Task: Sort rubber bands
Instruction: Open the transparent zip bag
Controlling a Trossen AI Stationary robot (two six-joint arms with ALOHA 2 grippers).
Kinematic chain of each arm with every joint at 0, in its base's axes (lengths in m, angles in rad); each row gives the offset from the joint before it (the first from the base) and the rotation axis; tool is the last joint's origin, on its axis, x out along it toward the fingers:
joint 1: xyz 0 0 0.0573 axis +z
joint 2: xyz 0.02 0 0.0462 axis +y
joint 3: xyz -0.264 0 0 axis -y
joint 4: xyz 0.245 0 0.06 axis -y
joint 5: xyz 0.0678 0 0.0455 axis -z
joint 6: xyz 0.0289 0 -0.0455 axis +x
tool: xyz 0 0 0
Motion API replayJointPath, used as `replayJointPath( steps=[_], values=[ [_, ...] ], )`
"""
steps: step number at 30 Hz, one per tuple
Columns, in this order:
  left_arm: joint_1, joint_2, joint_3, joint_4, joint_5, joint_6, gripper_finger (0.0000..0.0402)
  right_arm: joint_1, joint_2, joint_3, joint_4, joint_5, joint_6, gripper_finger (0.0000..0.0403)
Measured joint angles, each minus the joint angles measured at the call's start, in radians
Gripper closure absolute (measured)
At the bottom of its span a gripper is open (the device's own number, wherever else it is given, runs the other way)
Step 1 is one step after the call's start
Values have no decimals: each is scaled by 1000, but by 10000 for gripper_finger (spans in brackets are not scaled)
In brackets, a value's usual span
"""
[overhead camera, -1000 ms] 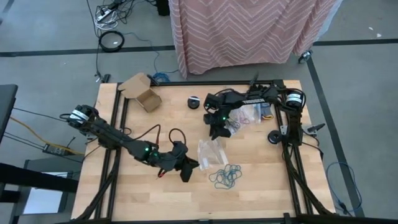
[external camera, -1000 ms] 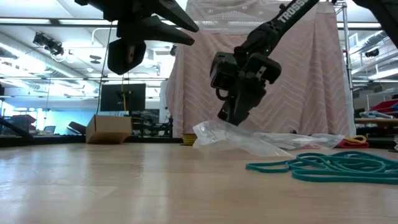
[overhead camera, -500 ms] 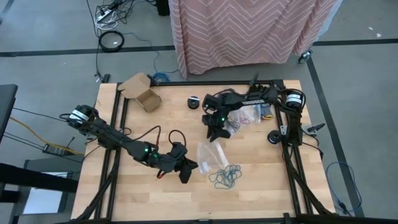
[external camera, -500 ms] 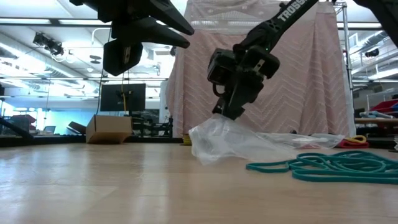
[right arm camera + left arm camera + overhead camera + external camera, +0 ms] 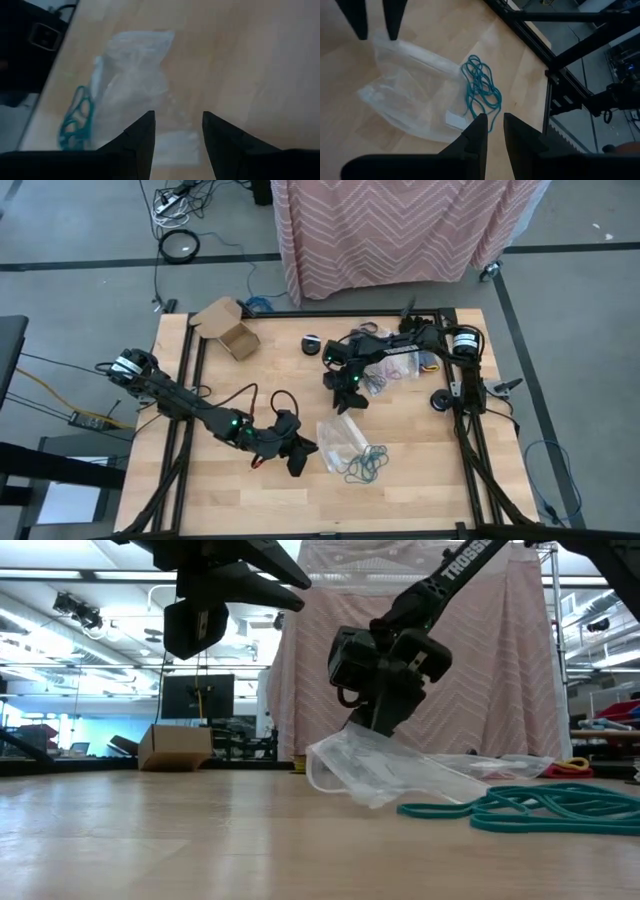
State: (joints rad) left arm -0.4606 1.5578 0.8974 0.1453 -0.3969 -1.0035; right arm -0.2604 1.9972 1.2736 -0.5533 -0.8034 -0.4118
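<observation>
Wooden bench [image 5: 200, 490] under an open workshop: the right end effector [image 5: 343, 394] hangs just above a clear plastic bag [image 5: 343, 442], fingers parted and empty. The left end effector [image 5: 297, 463] hovers beside the bag's other edge, its fingers narrowly apart — nothing held. Teal rubber bands [image 5: 368, 464] lie in a loose tangle touching the bag.

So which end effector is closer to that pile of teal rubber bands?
Neither is clearly closer. The left end effector hovers higher, off to one side of the teal rubber bands, while the right end effector hangs low over the clear plastic bag.
</observation>
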Motion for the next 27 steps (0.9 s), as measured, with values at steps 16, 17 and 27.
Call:
replayJointPath(
  steps=[16,17,27],
  values=[
    [-1,0,0,-9,-7,1,332,139,0,0,61,-12,47,324],
    [-1,0,0,-9,-7,1,332,148,0,0,52,-1,69,342],
    [-14,0,0,-56,-11,-6,332,176,-8,0,10,49,172,400]
  ],
)
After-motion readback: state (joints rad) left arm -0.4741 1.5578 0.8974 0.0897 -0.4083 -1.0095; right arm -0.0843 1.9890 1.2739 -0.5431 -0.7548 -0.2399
